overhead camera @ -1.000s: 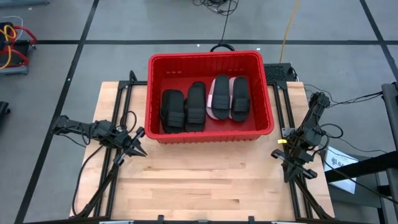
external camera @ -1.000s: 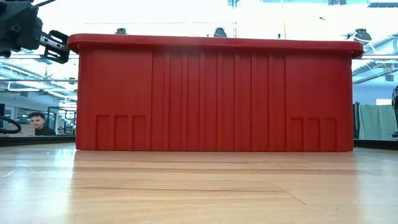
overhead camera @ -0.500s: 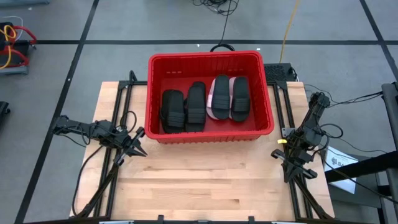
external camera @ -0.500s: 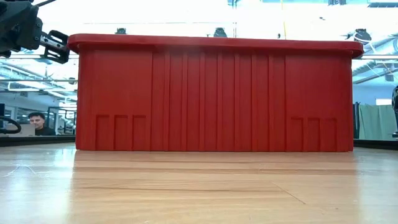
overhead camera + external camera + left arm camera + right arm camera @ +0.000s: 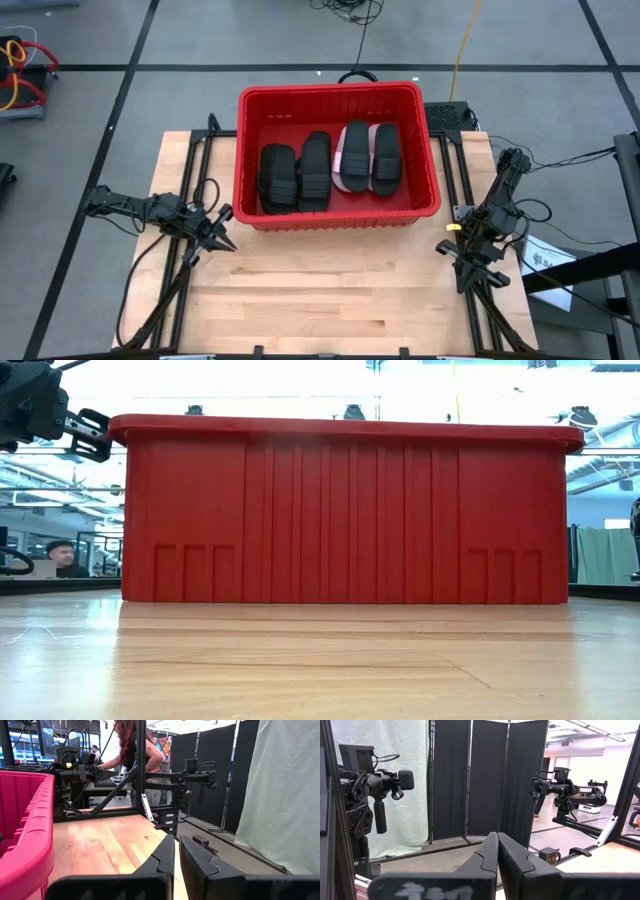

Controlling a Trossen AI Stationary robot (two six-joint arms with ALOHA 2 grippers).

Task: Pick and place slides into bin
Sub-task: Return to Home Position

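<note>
— How do we look from overhead?
— We are two slim arms, near black all over. Our left arm (image 5: 150, 208) and our right arm (image 5: 500, 205) are each built of jointed segments, with thin black cables (image 5: 203, 190) looping loose beside them.
— Do we carry any markings?
— We see one small yellow tag (image 5: 452, 227) on the right arm, near its wrist.
— And our pincers?
— Our left pincer (image 5: 176, 845) and right pincer (image 5: 497, 840) match. Each has two matte dark fingers (image 5: 162, 862), broad at the root and tapering to a blunt point, with a stepped notch along the inner edge.
</note>
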